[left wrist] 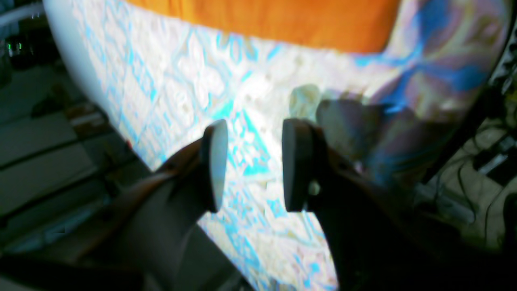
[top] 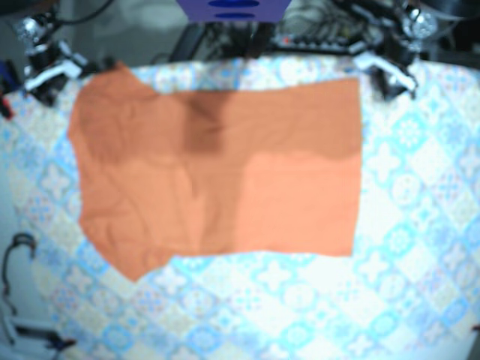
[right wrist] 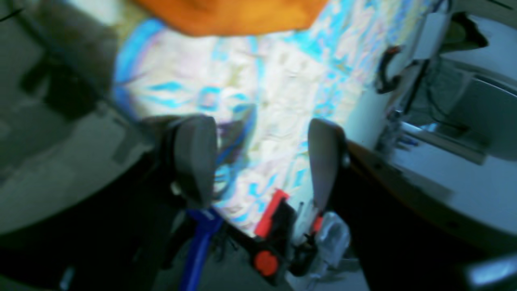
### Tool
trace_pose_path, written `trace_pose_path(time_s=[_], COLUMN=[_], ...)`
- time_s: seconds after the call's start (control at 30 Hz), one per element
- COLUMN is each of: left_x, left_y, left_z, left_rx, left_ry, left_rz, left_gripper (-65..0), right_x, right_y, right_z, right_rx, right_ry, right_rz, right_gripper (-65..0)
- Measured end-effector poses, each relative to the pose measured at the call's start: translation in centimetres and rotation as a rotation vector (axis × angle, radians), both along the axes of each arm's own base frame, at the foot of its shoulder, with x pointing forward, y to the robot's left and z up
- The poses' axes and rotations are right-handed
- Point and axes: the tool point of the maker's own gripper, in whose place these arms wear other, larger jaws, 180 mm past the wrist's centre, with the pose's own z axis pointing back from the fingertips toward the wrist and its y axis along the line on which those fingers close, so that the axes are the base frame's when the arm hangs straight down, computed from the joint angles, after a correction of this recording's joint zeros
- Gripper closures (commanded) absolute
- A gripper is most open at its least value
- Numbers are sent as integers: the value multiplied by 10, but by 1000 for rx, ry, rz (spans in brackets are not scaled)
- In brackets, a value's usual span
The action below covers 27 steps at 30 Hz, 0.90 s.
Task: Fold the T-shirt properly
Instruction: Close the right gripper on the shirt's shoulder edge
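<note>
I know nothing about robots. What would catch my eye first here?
The big orange T-shirt stands out, spread out across the middle of the table and a bit wrinkled on its left half in the base view. Under it lies a tablecloth with a blue and white tile pattern. The left gripper and right gripper are both open and empty over the cloth, near the shirt's edge.

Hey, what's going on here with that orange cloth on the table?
A two-armed robot is set up to fold an orange T-shirt, which lies spread out on a patterned table cover. Neither arm holds it. The left gripper and the right gripper are both open, each over the cover near a corner of the shirt.
</note>
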Motion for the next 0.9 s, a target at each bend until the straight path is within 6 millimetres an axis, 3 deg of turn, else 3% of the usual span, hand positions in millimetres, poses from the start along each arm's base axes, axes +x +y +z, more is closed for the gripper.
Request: trace_pose_path(time_s=[0.2,0.47,0.9], left_x=[0,0,-1], left_y=[-2,-2,-2], left_z=[0,0,0], left_rx=[-5,-5,-5], left_ry=[1,1,2], left_rz=[-5,-5,-4], left_gripper=[-228,-228,-228], right_x=[-9,3,1], right_y=[-3,16,33], right_z=[-6,-13,-19], right_rx=[10,19,28], right_ry=[7,1,7], right_rz=[-2,44,84], right_gripper=[-349,-349,-349])
